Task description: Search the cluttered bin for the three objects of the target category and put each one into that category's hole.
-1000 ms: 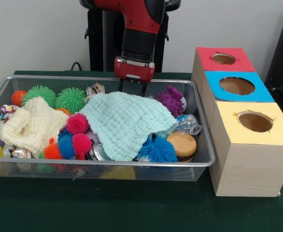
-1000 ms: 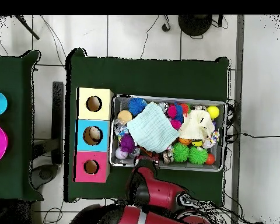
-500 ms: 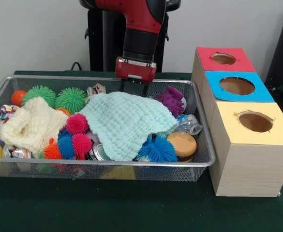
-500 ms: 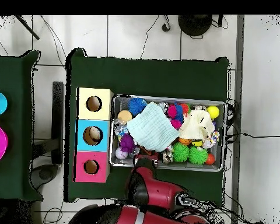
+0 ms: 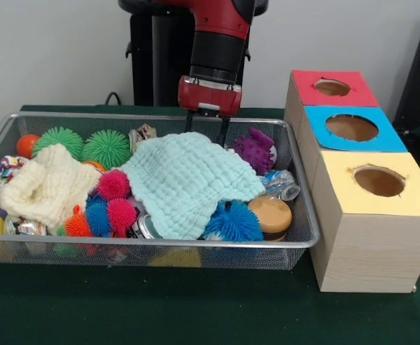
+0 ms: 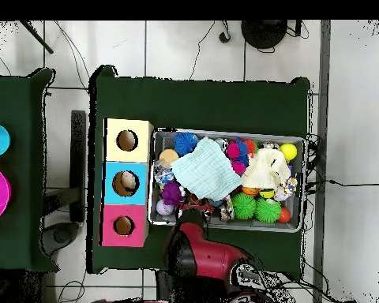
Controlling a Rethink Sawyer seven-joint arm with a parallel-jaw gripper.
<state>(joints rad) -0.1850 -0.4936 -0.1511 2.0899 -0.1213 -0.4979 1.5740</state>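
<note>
Waffle-knit mint cloth (image 5: 184, 183) draped spiky rubber balls (image 5: 108, 147) in the wire bin (image 5: 296, 241); the gripper (image 5: 207, 133) hung spread, empty, at its far rim.

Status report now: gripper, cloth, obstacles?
Gripper open, empty, at the bin's far rim. Mint cloth covers mid-bin items. Boxes' holes clear.

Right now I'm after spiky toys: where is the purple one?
In the front view the purple spiky toy lies toward the wire bin's far right corner, just right of the mint cloth and the gripper.
</note>
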